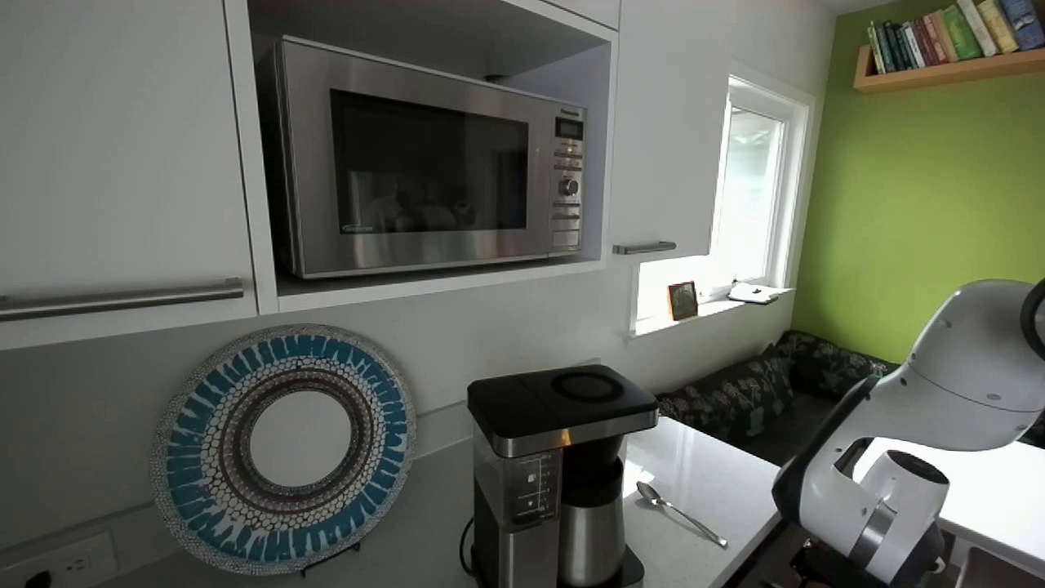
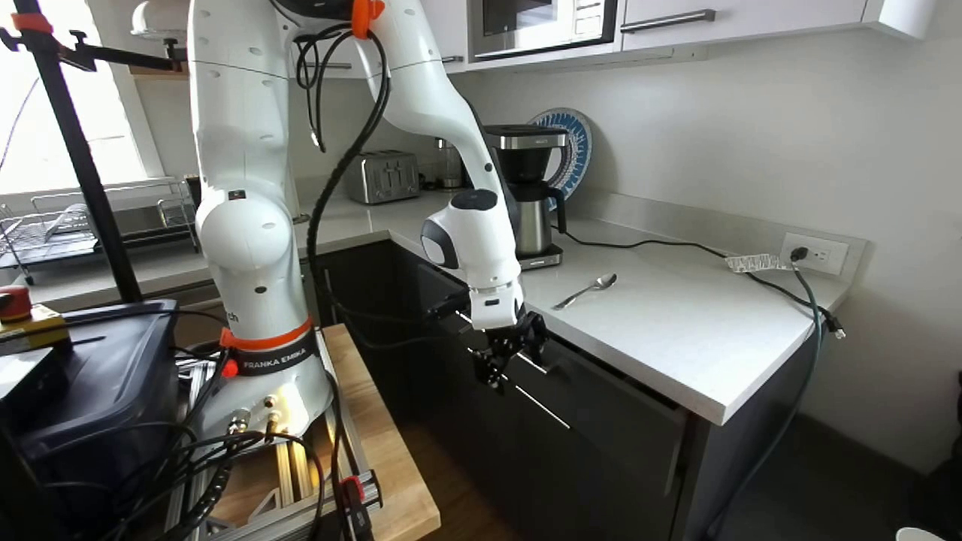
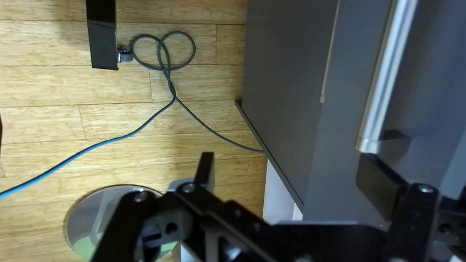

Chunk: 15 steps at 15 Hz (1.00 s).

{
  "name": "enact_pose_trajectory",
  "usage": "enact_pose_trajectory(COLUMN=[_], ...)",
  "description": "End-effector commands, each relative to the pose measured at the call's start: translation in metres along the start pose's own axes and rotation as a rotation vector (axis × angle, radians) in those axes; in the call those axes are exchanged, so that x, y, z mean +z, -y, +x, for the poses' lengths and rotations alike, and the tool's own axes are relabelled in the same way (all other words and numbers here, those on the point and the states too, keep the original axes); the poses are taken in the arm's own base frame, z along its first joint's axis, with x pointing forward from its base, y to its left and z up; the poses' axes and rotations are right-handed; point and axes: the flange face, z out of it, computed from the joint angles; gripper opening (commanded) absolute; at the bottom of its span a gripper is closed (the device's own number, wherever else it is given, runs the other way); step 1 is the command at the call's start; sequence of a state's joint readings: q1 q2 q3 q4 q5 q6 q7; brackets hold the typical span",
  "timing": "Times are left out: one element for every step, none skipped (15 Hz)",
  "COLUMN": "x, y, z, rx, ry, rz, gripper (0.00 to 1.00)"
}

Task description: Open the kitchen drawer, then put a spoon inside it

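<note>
The silvery spoon lies on the white countertop beside the coffee maker; it also shows in an exterior view. The dark drawer fronts are below the counter's edge. A silver bar handle runs along the right of the wrist view. My gripper is in front of the drawers, below the counter's edge. In the wrist view the gripper is open with nothing between its fingers. One fingertip is close to the handle's end; I cannot tell whether they touch. I cannot tell whether a drawer stands slightly open.
The coffee maker stands at the back of the counter, with a decorated round plate behind it. A cord runs to the wall outlet. A lower handle sits below. A cable and a round bin are on the floor.
</note>
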<state>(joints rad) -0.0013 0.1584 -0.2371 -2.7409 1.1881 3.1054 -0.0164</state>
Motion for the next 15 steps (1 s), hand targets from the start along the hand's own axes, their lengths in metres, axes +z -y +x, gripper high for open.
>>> enact_pose_trajectory(x=[-0.025, -0.032, -0.038, -0.043, -0.048, -0.052, -0.052, -0.052, -0.053, -0.05, -0.049, -0.044, -0.041, -0.038, -0.036], y=[0.002, 0.004, 0.008, 0.012, 0.014, 0.017, 0.02, 0.023, 0.027, 0.03, 0.032, 0.033, 0.036, 0.037, 0.038], z=[0.003, 0.001, 0.001, 0.0, -0.002, -0.004, -0.007, -0.011, -0.013, -0.018, -0.022, -0.028, -0.031, -0.035, -0.038], rx=[-0.025, -0.043, -0.061, -0.076, -0.093, -0.109, -0.12, -0.133, -0.149, -0.16, -0.171, -0.175, -0.178, -0.185, -0.191], ry=[-0.059, -0.068, -0.078, -0.085, -0.083, -0.083, -0.07, -0.058, -0.05, -0.037, -0.022, 0.0, 0.014, 0.04, 0.061], rz=[0.058, 0.078, 0.096, 0.112, 0.13, 0.146, 0.156, 0.162, 0.173, 0.173, 0.175, 0.17, 0.169, 0.172, 0.173], gripper=[1.0, 1.0, 1.0, 1.0, 1.0, 1.0, 1.0, 1.0, 1.0, 1.0, 1.0, 1.0, 1.0, 1.0, 1.0])
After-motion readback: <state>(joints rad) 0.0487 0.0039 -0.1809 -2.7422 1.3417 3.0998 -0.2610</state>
